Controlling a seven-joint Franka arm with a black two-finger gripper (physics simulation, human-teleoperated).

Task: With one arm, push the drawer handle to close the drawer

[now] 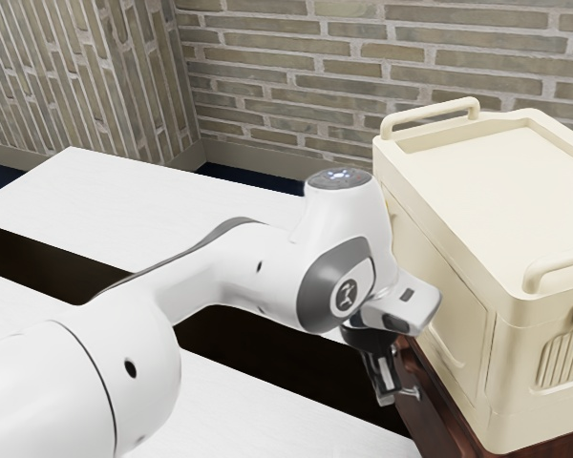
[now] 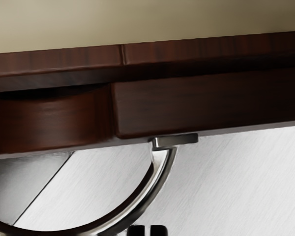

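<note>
My gripper (image 1: 386, 376) points down beside the dark red-brown wooden cabinet (image 1: 441, 412), its fingers close together. In the wrist view, the gripper (image 2: 147, 230) has its two black tips almost touching, just outside the curved metal handle (image 2: 148, 190). Nothing is held. That handle bows out from the dark wooden drawer front (image 2: 211, 104), one mount visible and its other end out of view. A dark gap runs between the drawer front and the wooden top edge. How far the drawer stands out cannot be told.
A large cream box (image 1: 516, 200) with rounded top handles stands on the cabinet, close to my hand. White table surfaces (image 1: 153, 205) lie under and behind the arm, with a dark strip between them. A brick wall (image 1: 296, 86) is behind.
</note>
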